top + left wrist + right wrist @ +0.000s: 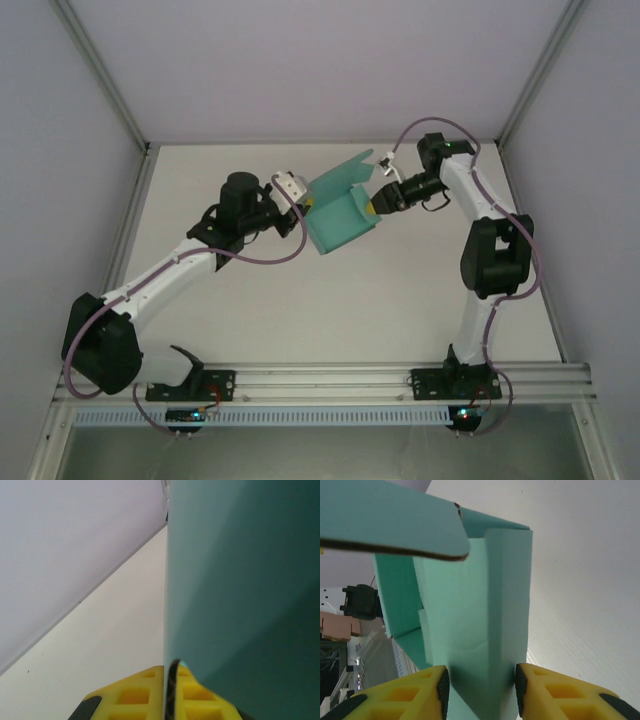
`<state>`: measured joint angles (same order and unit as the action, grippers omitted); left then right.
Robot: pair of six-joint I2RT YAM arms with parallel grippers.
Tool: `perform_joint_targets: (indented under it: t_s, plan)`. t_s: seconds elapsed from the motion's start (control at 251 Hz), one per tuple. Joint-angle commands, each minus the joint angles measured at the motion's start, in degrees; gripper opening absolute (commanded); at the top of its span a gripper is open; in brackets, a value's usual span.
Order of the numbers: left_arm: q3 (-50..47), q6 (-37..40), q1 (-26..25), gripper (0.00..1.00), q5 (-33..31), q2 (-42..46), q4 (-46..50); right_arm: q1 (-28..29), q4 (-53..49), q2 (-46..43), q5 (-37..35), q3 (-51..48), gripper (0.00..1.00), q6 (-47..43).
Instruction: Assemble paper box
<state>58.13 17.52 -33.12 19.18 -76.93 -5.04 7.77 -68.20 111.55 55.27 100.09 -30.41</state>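
Both grippers meet the paper box (342, 218): my left gripper (172, 685) pinches its edge tight; my right gripper (481, 680) straddles a folded wall, though I cannot tell whether it grips.

Work surface: a white, matte table (300, 320). The enclosure consists of pale lavender-grey panels forming the back wall (320, 60), left wall (50, 180) and right wall (600, 150), joined by grey metal corner posts (100, 75). An aluminium rail (330, 378) runs along the table's near edge. Lighting is even and diffuse, and shadows are faint.

Off-white table (330, 300) (pale walls (300, 60) around) — a metal rail (330, 378) lies along its near edge.
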Motion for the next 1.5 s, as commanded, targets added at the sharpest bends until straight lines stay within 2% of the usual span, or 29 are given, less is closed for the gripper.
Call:
perform_joint_targets:
  t_s: [0.0, 0.052, 0.136, 0.184, 0.259, 0.343, 0.379, 0.435, 0.519, 0.591, 0.667, 0.758, 0.87, 0.942, 1.106, 1.157, 1.217, 1.281, 1.377, 1.397, 1.449, 1.497]
  plan:
    - [0.4, -0.6, -0.3, 0.00, -0.4, 0.8, -3.3, 1.7, 2.7, -1.2, -1.4, -1.1, 0.38, 3.9]
    - [0.7, -1.3, -0.3, 0.00, -1.0, 0.6, -3.1, 2.5, 6.7, -2.2, -3.3, -2.6, 0.33, 7.5]
    - [1.2, -2.4, -0.5, 0.00, -1.5, 0.1, -2.6, 4.3, 16.6, -5.3, -9.0, -7.3, 0.33, 16.2]
    - [1.3, -3.0, -0.6, 0.00, -1.4, -0.1, -2.4, 5.7, 24.0, -7.8, -17.1, -11.0, 0.37, 21.9]
    - [1.2, -3.4, -0.6, 0.00, -0.2, -0.2, -2.6, 8.1, 34.0, -10.9, -30.7, -16.9, 0.36, 27.8]
    - [1.9, -3.7, -0.9, 0.00, 0.2, -0.6, -1.8, 10.3, 41.8, -12.4, -39.5, -21.4, 0.36, 30.3]
    - [2.2, -3.7, -0.9, 0.00, 0.3, -0.9, -1.2, 11.0, 43.5, -12.5, -42.2, -22.4, 0.35, 30.5]
    - [2.8, -3.8, -1.0, 0.00, 1.0, -1.2, -0.5, 11.8, 44.6, -12.4, -45.2, -22.6, 0.26, 30.4]
    - [3.4, -4.2, -1.2, 0.00, 1.5, -1.5, 0.3, 12.9, 46.2, -12.7, -50.2, -22.9, 0.21, 30.7]
    - [3.4, -4.5, -1.6, 0.00, 2.0, -1.7, 0.5, 14.0, 47.5, -13.2, -54.0, -23.1, 0.21, 30.8]
    - [3.5, -4.9, -2.0, 0.00, 2.3, -1.9, 0.4, 15.3, 47.7, -13.4, -57.9, -22.9, 0.28, 30.6]
    - [3.8, -5.4, -2.3, 0.00, 2.3, -2.6, 0.4, 16.4, 50.2, -13.7, -58.0, -23.8, 0.29, 30.4]
    - [4.7, -6.0, -2.5, 0.00, 2.9, -3.6, 0.9, 16.6, 52.1, -14.1, -54.0, -24.6, 0.30, 30.4]
    - [5.0, -6.1, -2.7, 0.00, 3.3, -3.8, 1.0, 16.2, 54.0, -14.2, -51.7, -25.1, 0.34, 30.5]
    - [4.9, -6.7, -2.8, 0.00, 3.2, -3.9, 1.1, 14.6, 57.9, -15.7, -40.1, -26.7, 0.34, 30.2]
    - [4.8, -6.9, -2.8, 0.00, 3.2, -3.9, 1.0, 13.9, 58.1, -16.2, -36.1, -26.8, 0.29, 30.4]
    - [4.7, -7.1, -2.8, 0.00, 3.2, -3.8, 0.9, 13.3, 56.5, -16.0, -35.2, -26.1, 0.28, 30.5]
    - [4.5, -7.3, -2.9, 0.00, 3.2, -3.7, 0.8, 13.1, 54.9, -15.7, -34.4, -25.7, 0.36, 29.0]
    - [4.5, -7.4, -2.9, 0.00, 3.8, -3.8, 0.6, 12.6, 55.3, -15.8, -35.2, -26.4, 0.36, 29.5]
    - [4.5, -7.5, -3.0, 0.00, 3.8, -3.8, 0.5, 12.5, 55.4, -15.7, -35.1, -26.4, 0.35, 29.8]
    - [4.6, -7.6, -3.0, 0.00, 4.0, -3.9, 0.3, 12.1, 55.5, -15.5, -35.1, -26.3, 0.25, 31.0]
    - [4.7, -7.7, -3.0, 0.00, 4.0, -3.9, 0.3, 12.0, 55.2, -15.2, -35.2, -25.9, 0.24, 31.2]
